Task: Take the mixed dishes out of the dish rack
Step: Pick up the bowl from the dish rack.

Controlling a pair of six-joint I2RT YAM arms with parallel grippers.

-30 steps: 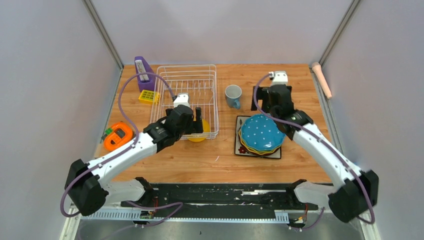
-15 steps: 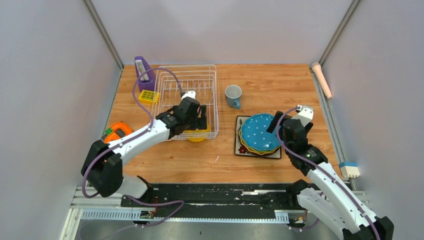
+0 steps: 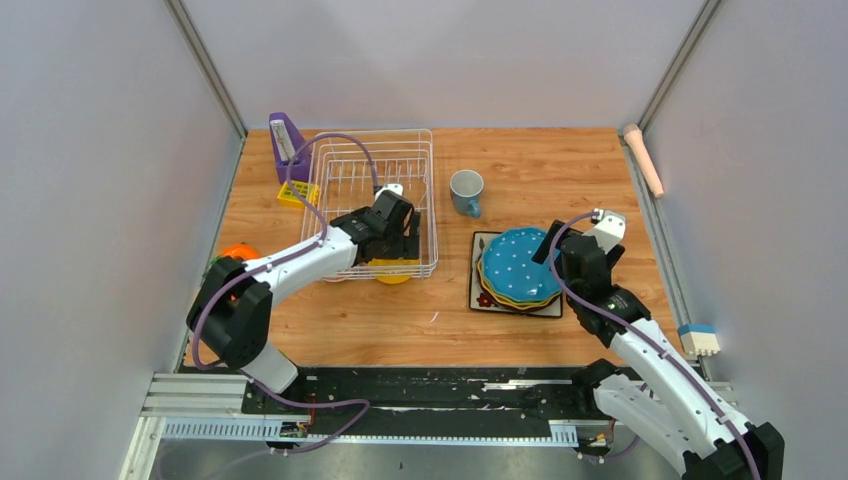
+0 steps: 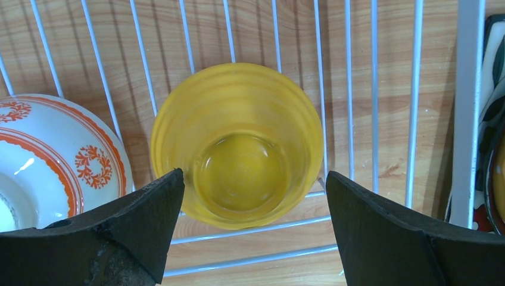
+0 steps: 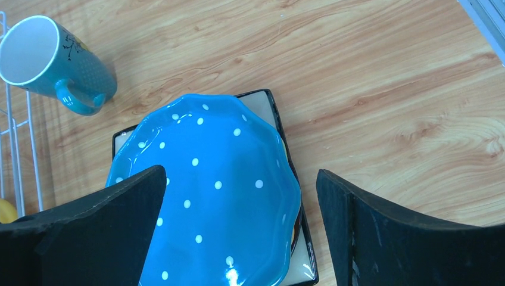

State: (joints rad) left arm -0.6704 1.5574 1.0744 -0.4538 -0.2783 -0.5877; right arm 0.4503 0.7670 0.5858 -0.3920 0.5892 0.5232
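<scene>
The left gripper [image 4: 253,187] hangs over the near right corner of the dish rack [image 3: 372,170], fingers spread wide and holding nothing; between them, amid the white wires, sits the yellow bowl [image 4: 238,143], the red-and-white patterned bowl [image 4: 53,155] just left of it (whether either rests inside the wires is hard to tell). The right gripper [image 5: 241,179], equally released, hovers over the blue-dotted plate [image 5: 208,190] topping the stack on the dark-rimmed light square plate [image 5: 268,107], right of the rack; the blue-grey mug [image 5: 53,59] stands beyond that stack.
</scene>
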